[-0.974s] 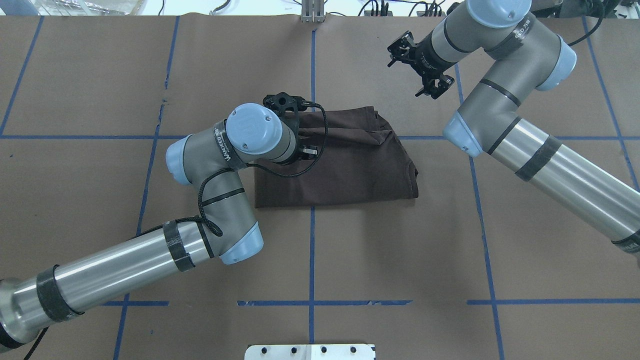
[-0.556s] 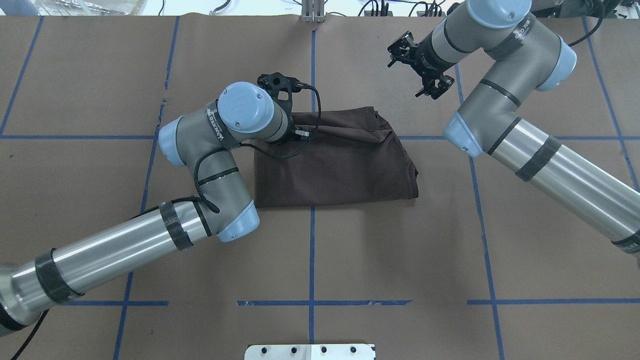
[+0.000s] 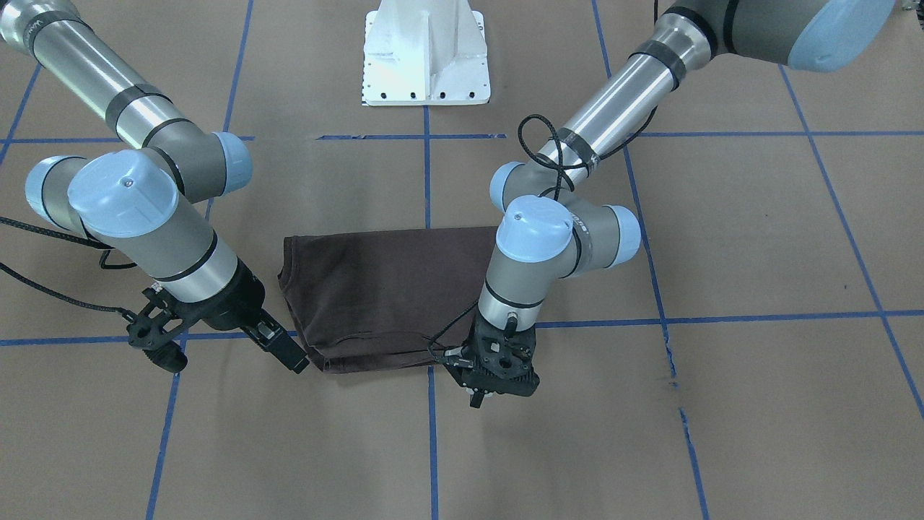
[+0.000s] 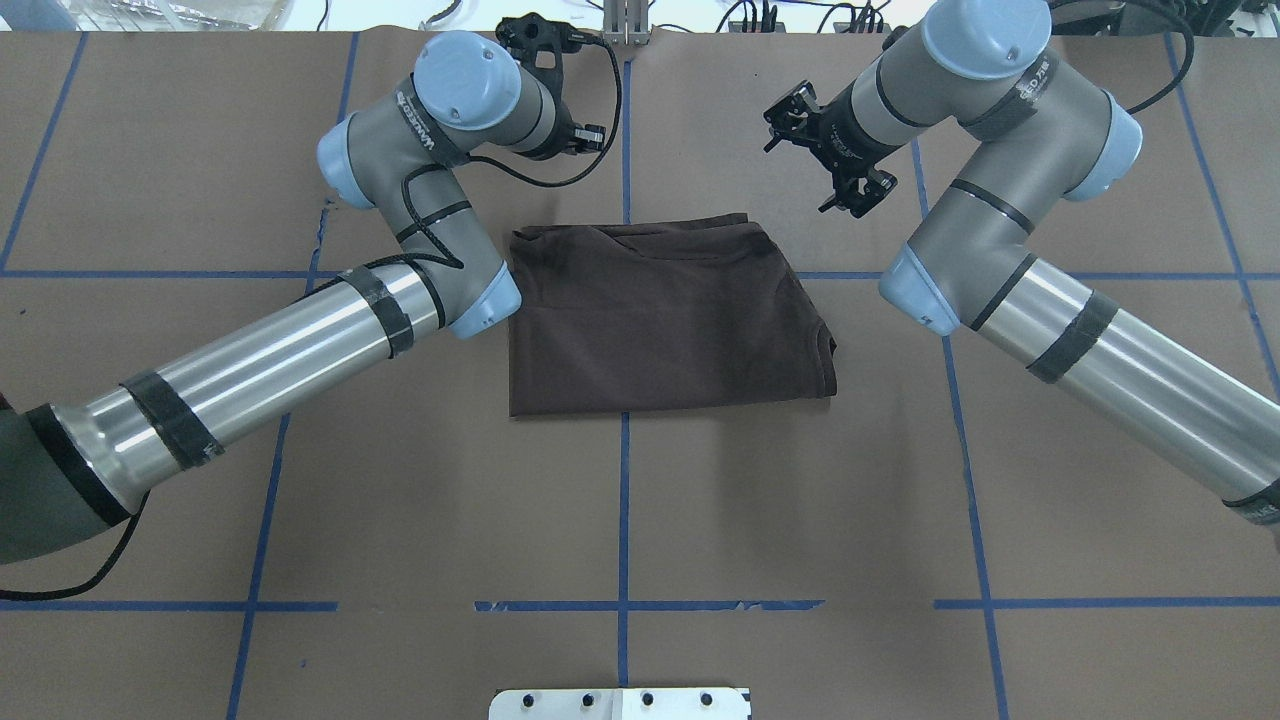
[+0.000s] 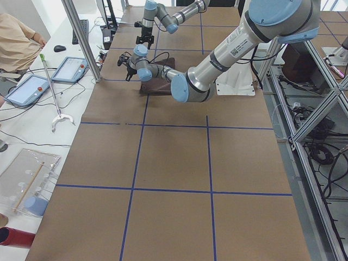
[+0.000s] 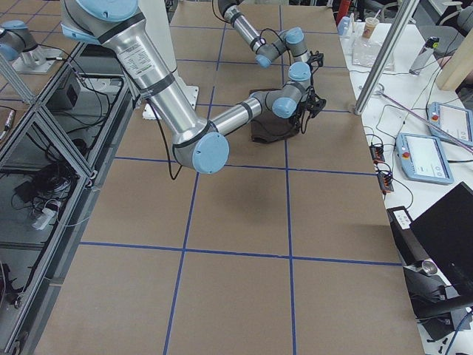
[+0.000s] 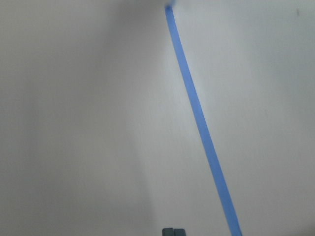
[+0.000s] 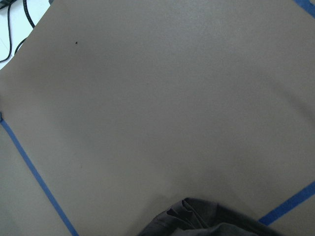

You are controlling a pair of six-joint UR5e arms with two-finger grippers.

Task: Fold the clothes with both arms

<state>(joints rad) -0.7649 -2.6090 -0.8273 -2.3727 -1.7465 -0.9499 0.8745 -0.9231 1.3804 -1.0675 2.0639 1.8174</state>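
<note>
The clothes are one dark brown T-shirt lying folded into a rough rectangle at the table's middle, also seen from the front. My left gripper hangs just beyond the shirt's far edge, near its left corner, not touching it. In the left wrist view its pads are pressed together with nothing between them, over bare paper and a blue line. My right gripper hovers just off the shirt's far right corner. Only one black finger shows, so its state is unclear. The right wrist view catches a bit of shirt.
Brown paper with blue tape lines covers the table. The white pedestal base stands at the robot's side. Beyond the far edge lie cables. A person and tablets are beside the table.
My left arm has lifted off the shirt's far left corner and swung away toward the table's far edge, leaving the shirt flat. The right arm has shifted only slightly.
</note>
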